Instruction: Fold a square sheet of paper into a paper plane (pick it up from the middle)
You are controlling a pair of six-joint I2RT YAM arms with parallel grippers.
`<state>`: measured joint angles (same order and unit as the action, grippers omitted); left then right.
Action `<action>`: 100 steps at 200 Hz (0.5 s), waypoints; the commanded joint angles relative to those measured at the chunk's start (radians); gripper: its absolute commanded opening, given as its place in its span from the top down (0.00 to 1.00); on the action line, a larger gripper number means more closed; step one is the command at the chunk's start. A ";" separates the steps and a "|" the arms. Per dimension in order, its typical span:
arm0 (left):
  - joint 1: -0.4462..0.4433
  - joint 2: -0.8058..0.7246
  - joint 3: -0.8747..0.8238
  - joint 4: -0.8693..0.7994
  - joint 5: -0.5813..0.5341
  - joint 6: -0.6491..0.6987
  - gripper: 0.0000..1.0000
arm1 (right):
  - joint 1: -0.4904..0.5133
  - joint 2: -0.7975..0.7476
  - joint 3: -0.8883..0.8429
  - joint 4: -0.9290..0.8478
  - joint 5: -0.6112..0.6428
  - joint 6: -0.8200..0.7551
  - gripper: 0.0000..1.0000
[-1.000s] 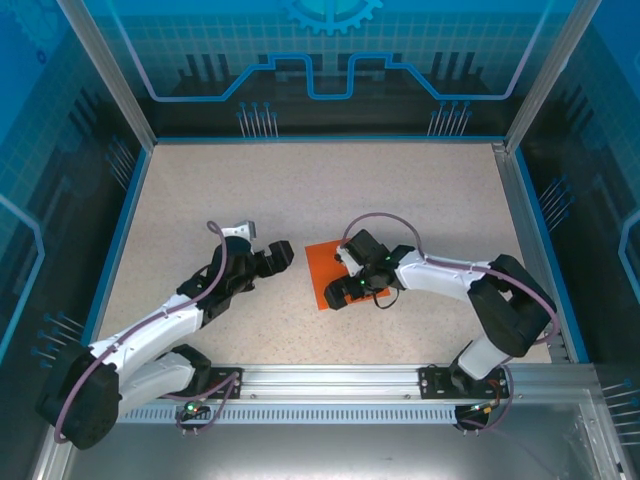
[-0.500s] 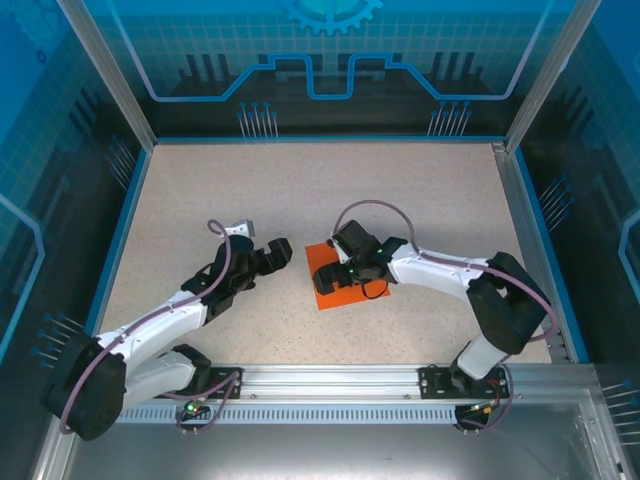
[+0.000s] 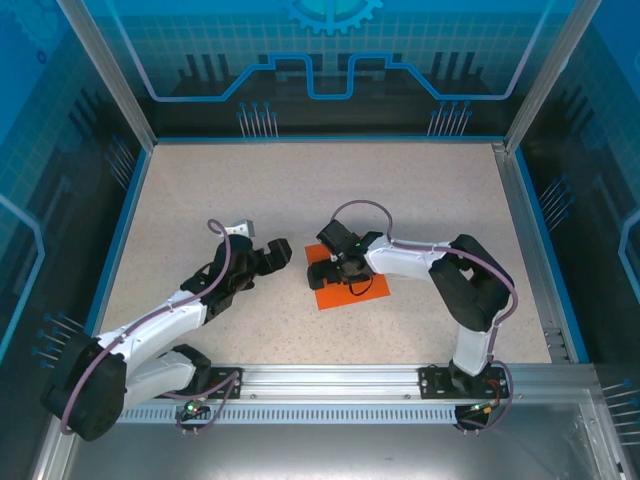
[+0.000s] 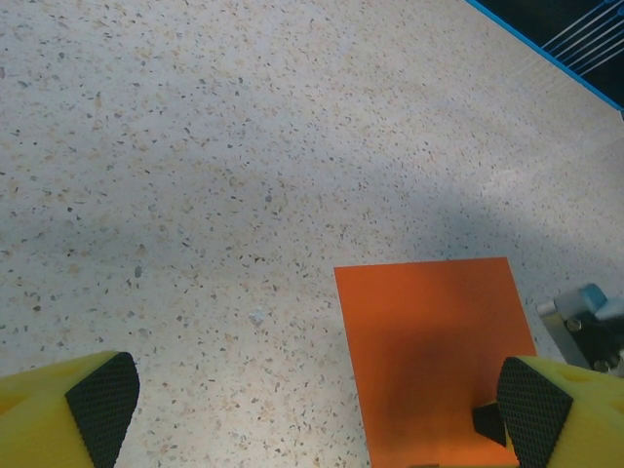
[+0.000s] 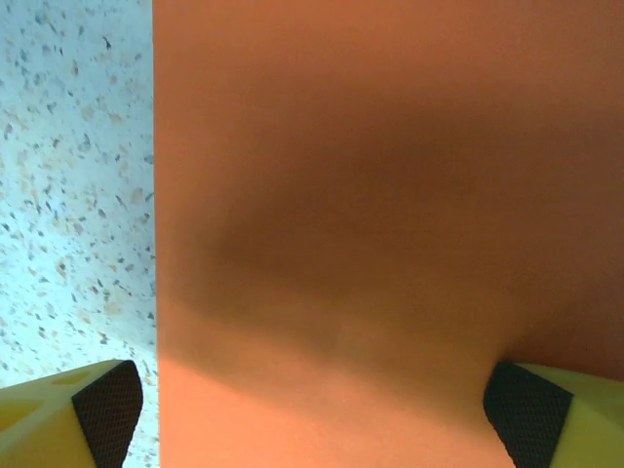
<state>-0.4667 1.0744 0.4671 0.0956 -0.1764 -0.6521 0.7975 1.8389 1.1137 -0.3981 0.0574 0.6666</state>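
Observation:
The square sheet of paper (image 3: 352, 292) is bright orange and lies flat on the speckled table, with no crease showing; there is no paper plane. My right gripper (image 3: 322, 268) hangs low over the sheet's left part, open. In the right wrist view the paper (image 5: 390, 195) spans nearly everything between the right gripper (image 5: 314, 419) jaws; one fingertip (image 5: 107, 405) is over bare table beside the paper's edge. My left gripper (image 3: 277, 255) rests open just left of the sheet. In the left wrist view the paper (image 4: 429, 341) lies ahead of the left gripper (image 4: 317, 419), to the right.
The speckled table (image 3: 300, 190) is bounded by a blue rim and glass walls (image 3: 130, 200). The metal rail (image 3: 340, 380) with both arm bases runs along the near edge. Part of the right gripper's body (image 4: 585, 322) shows beside the paper in the left wrist view.
My right gripper has moved left across the sheet toward its left edge, and its elbow has swung inward. The left arm has stayed still.

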 commanded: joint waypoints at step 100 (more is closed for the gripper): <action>0.010 -0.030 -0.040 -0.022 0.124 0.067 0.01 | 0.024 -0.085 -0.004 -0.044 0.082 0.157 0.01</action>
<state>-0.4664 1.0573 0.4347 0.0765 -0.0887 -0.6182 0.8047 1.8103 1.0863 -0.3477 0.1036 0.8715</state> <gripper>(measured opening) 0.985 0.986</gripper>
